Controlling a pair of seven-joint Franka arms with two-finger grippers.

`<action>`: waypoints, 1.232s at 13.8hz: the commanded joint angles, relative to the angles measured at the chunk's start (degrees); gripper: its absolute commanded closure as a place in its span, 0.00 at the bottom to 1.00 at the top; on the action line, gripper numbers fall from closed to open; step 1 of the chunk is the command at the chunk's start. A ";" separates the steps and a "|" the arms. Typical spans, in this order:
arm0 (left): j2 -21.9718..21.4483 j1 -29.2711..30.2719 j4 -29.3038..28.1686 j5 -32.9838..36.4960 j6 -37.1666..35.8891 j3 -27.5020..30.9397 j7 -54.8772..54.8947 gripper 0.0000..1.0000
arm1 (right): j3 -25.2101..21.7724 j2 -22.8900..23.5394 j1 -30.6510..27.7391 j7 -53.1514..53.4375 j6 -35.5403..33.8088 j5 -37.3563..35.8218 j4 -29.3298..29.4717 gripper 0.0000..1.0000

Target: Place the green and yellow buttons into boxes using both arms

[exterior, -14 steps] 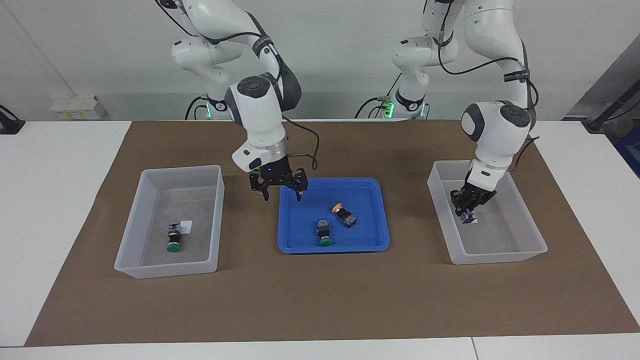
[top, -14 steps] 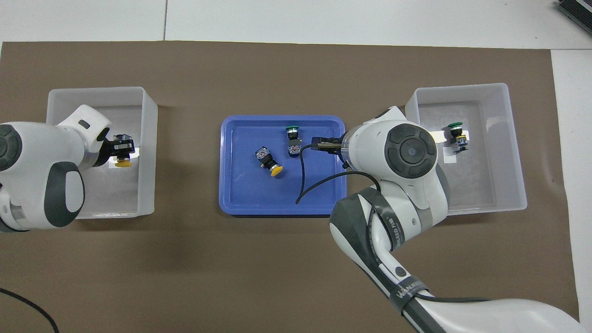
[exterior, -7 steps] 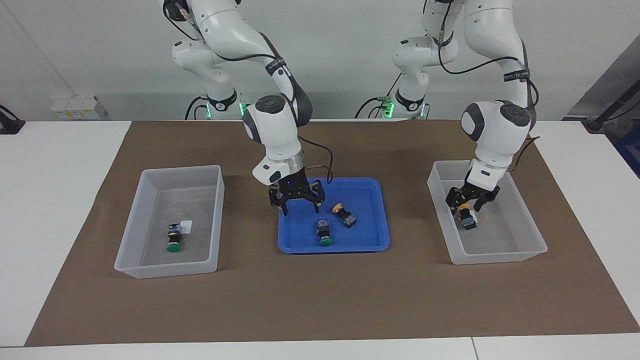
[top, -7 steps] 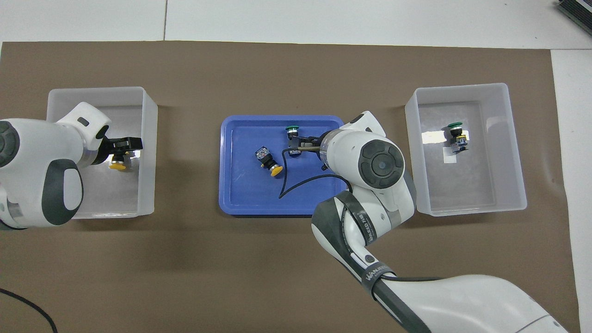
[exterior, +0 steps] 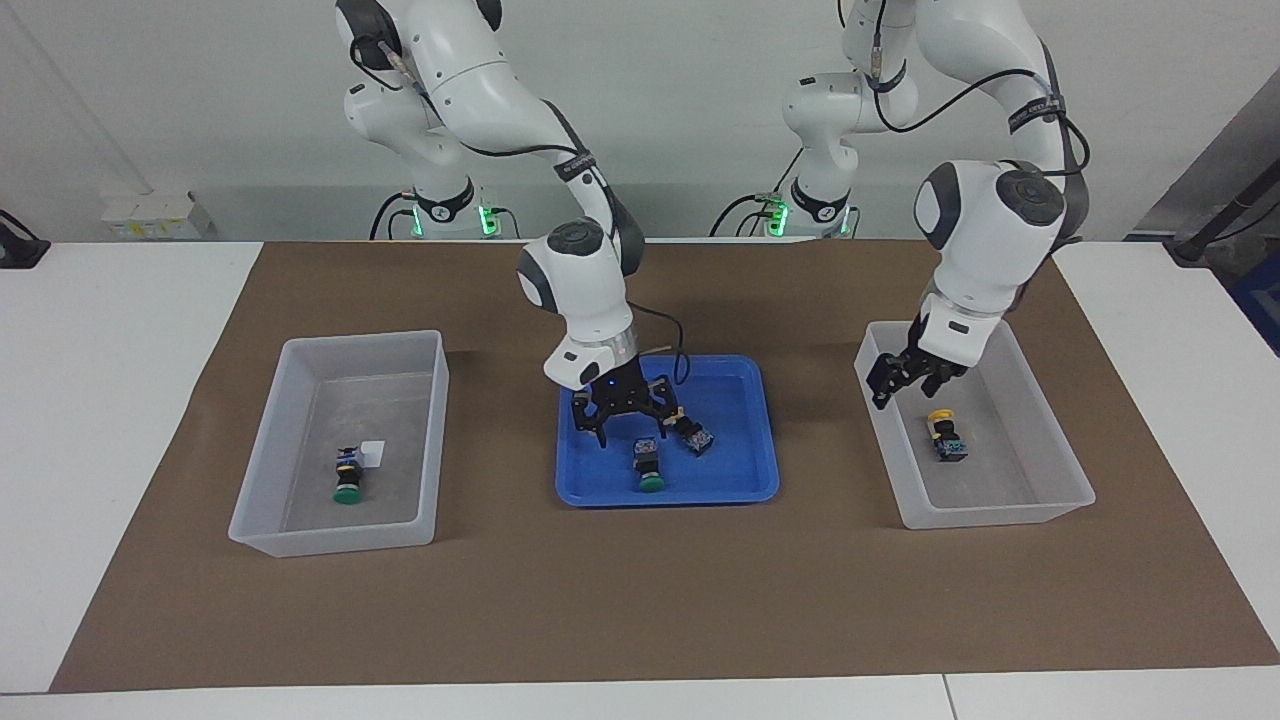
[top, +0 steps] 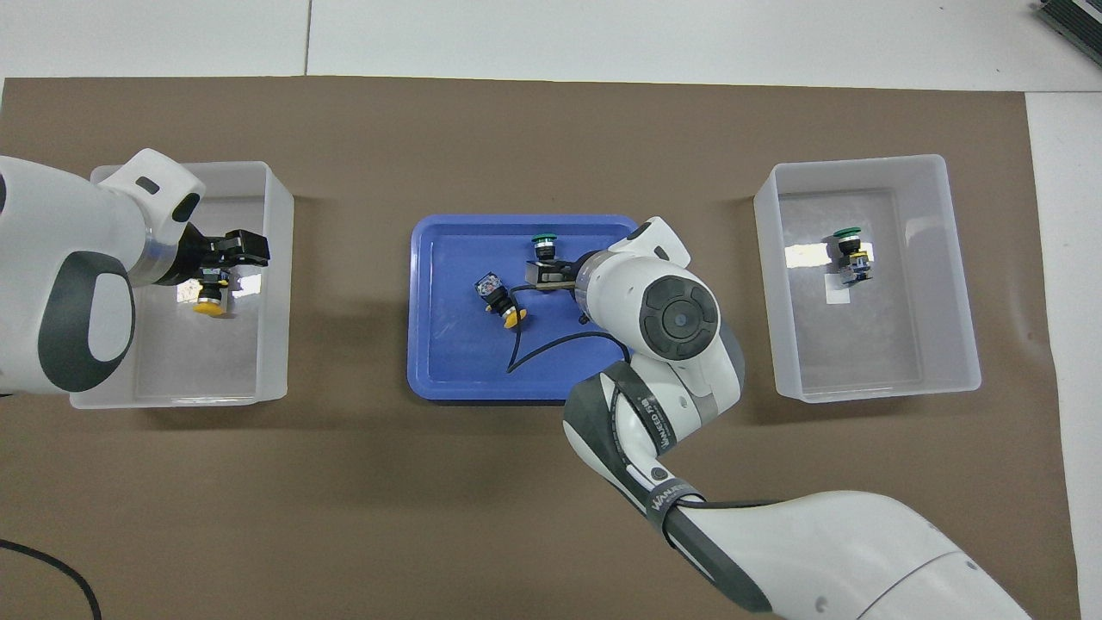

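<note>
Buttons, four in all: two in the blue tray (exterior: pixel 765 480) under the right pincer (exterior: pixel 630 428), one in each translucent box. Right pincer low over the tray, fingers spread apart, gripping nothing; green-capped button (exterior: pixel 648 465) directly below it, lying on the tray floor with cap pointing away from the robots; yellow-capped button (exterior: pixel 690 430) just beside the pincer, toward the left arm's end, tilted, apart from the green one. Bare blue floor around both buttons, more of it toward the right arm's end of the tray; low raised rim all round. Left pincer (exterior: pixel 898 380) raised above the rim of its box (exterior: pixel 1000 510), fingers apart and empty; below and beside it, a yellow-capped button (exterior: pixel 945 435) lying on the box floor by a small white sticker (top: pixel 191 293), clear of all four walls. Open floor in that box away from the robots. Second box (exterior: pixel 330 535) at the right arm's end, well apart from either pincer, holding a green-capped button (exterior: pixel 347 478) beside its own white sticker (exterior: pixel 372 453), mid-floor, walls untouched. Brown mat (exterior: pixel 640 600) under tray and boxes, bare strips between them and a broad bare band along the edge away from the robots; white bench (exterior: pixel 110 400) outside the mat.
</note>
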 commanded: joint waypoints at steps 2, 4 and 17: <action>-0.09 -5.85 -0.15 0.28 -0.32 0.52 -14.12 0.17 | -0.29 2.97 -0.06 0.13 0.87 -7.15 2.07 0.03; -0.44 -7.96 -0.50 0.20 0.21 0.43 -19.14 0.19 | -0.29 3.51 0.02 0.13 0.87 -7.77 2.42 0.18; 0.51 -18.15 -11.93 -0.07 25.95 0.26 -43.94 0.33 | -0.55 -16.17 -9.10 1.80 -17.21 -7.34 -3.29 1.00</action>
